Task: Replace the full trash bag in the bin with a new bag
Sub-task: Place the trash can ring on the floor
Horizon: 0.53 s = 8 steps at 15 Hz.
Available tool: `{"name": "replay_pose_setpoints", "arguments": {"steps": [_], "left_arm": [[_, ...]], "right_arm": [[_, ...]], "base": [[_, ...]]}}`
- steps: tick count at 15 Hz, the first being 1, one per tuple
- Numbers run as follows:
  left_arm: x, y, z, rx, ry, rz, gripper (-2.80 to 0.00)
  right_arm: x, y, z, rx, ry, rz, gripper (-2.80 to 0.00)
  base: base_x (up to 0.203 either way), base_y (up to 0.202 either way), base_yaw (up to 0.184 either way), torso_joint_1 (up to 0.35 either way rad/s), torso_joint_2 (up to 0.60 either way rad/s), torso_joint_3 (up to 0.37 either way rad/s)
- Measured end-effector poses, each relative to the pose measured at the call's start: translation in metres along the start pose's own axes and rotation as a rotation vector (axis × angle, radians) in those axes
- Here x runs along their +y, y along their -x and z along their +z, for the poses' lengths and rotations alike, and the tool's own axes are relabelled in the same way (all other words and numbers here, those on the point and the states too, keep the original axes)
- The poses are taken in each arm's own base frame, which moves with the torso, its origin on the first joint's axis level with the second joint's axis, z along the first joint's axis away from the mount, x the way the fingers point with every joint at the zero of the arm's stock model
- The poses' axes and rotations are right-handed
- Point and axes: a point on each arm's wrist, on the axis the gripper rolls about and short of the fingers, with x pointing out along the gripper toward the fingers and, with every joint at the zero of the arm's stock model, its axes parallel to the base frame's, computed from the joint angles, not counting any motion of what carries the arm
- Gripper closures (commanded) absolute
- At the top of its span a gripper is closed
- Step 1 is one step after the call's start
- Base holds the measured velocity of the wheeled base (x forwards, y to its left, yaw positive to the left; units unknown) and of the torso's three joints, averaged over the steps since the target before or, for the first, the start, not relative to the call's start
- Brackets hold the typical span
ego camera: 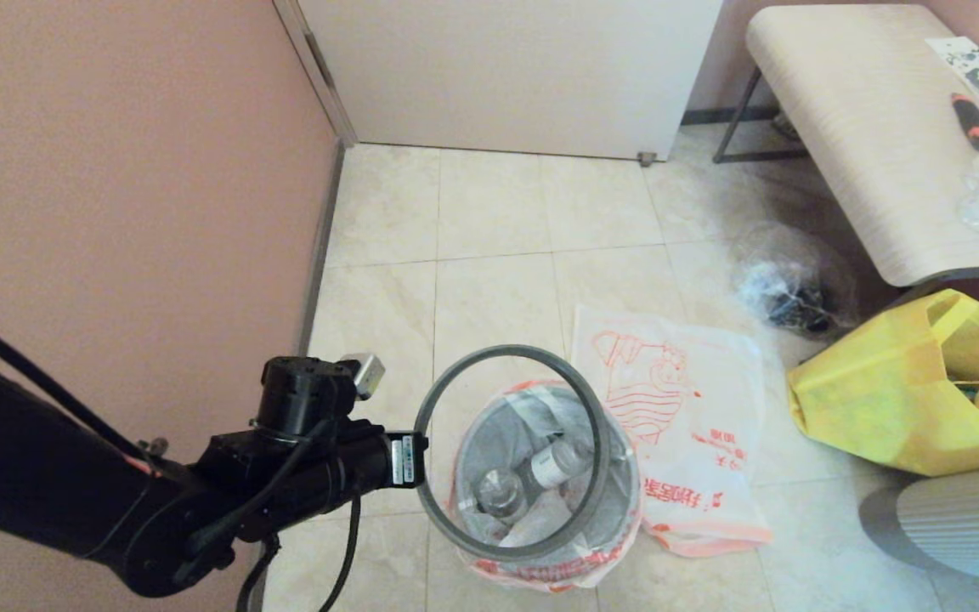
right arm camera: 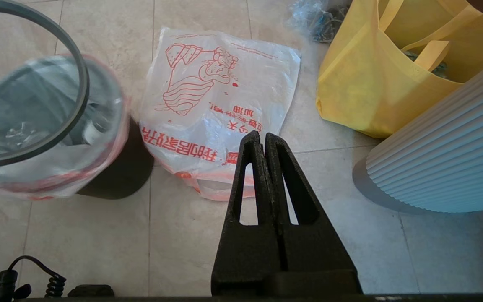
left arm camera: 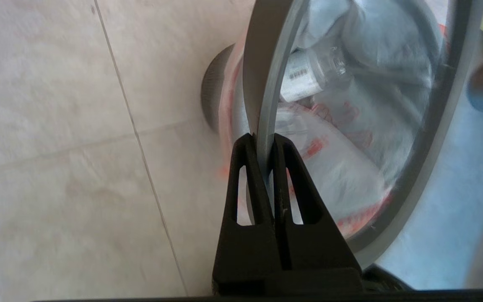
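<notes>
Pink wall (ego camera: pixel 116 170) meets beige tiled floor (ego camera: pixel 489 221) — white door (ego camera: pixel 506 68), pale bench (ego camera: pixel 863 127) beyond.

left end effector (left arm camera: pixel 262 140) clamped shut, arm extended; right end effector (right arm camera: pixel 263 138) shut, parked.

Bare floor (ego camera: pixel 489 221) lies open behind the bin (right arm camera: pixel 120 167). The wall (ego camera: pixel 116 170) hems its left; the new bag (ego camera: pixel 685 408) and tote (ego camera: pixel 897 399) crowd its right.

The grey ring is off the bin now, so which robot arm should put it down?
Left, probably. The left gripper already pinches the grey ring above the full trash bag. The right gripper is shut and empty, off to the side.
</notes>
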Motion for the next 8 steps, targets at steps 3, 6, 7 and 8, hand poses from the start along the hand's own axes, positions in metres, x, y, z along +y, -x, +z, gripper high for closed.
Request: {"name": "replay_pose_setpoints", "arguments": {"steps": [3, 6, 7, 8], "left_arm": [[-0.014, 0.013, 0.000, 0.016, -0.005, -0.039, 0.00], [-0.009, 0.026, 0.017, -0.057, 0.052, -0.019, 0.00], [0.002, 0.033, 0.025, -0.092, 0.080, 0.012, 0.00], [0.013, 0.041, 0.031, -0.126, 0.115, 0.047, 0.00]], "right_arm": [[0.000, 0.000, 0.000, 0.000, 0.000, 0.000, 0.00], [0.000, 0.000, 0.000, 0.000, 0.000, 0.000, 0.00], [0.000, 0.000, 0.000, 0.000, 0.000, 0.000, 0.00], [0.000, 0.000, 0.000, 0.000, 0.000, 0.000, 0.00]], "base": [[0.000, 0.000, 0.000, 0.000, 0.00, 0.000], [0.000, 0.000, 0.000, 0.000, 0.00, 0.000], [0.000, 0.000, 0.000, 0.000, 0.00, 0.000], [0.000, 0.000, 0.000, 0.000, 0.00, 0.000]]}}
